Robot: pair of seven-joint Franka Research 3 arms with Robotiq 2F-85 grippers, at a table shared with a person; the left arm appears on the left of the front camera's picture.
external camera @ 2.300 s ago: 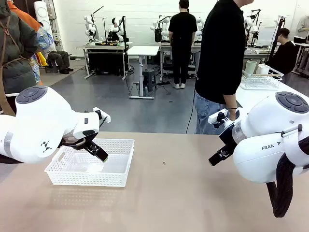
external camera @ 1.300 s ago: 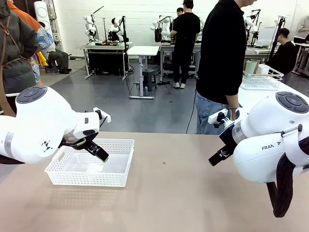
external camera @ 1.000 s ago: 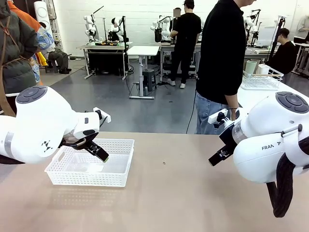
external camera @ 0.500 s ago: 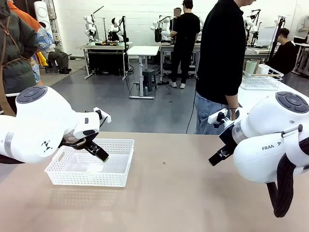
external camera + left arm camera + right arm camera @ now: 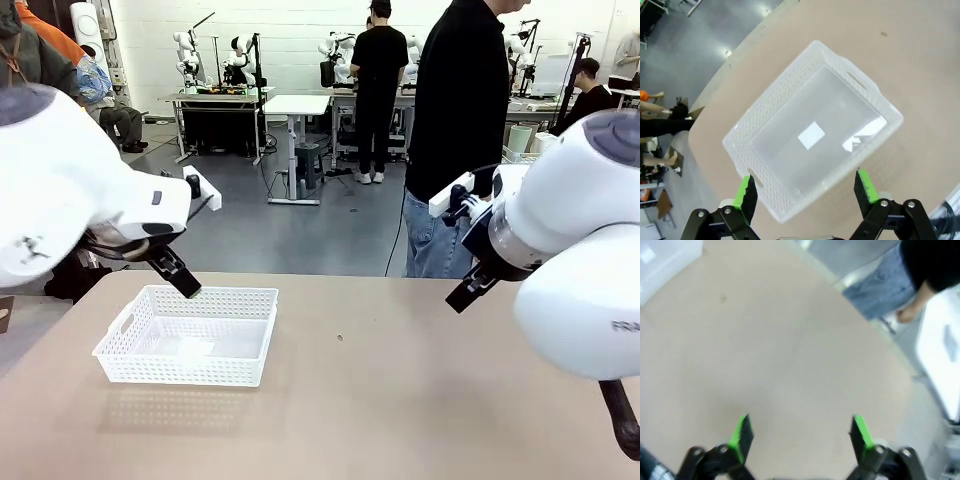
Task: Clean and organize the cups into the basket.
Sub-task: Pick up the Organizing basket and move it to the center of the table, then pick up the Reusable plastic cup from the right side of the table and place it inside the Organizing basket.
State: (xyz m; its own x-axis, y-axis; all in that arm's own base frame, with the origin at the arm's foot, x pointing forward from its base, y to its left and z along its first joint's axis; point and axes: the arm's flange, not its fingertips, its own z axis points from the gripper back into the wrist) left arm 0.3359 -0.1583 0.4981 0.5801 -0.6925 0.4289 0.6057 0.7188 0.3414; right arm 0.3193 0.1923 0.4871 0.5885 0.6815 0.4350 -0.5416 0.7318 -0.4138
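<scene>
Front view: empty basket (image 5: pixel 180 372) on the table (image 5: pixel 400 400), left gripper (image 5: pixel 183 285) above its far edge, right gripper (image 5: pixel 462 297) well apart from it; left wrist view: fingers (image 5: pixel 746 192) spread wide, empty, over the basket; right wrist view: likewise, away from the basket; judged status: no cup stowed yet.

Bright, even overhead light; the basket (image 5: pixel 180 368) casts a soft shadow on the table (image 5: pixel 400 400). Its floor glints in the left wrist view. The right wrist view is blurred throughout.
</scene>
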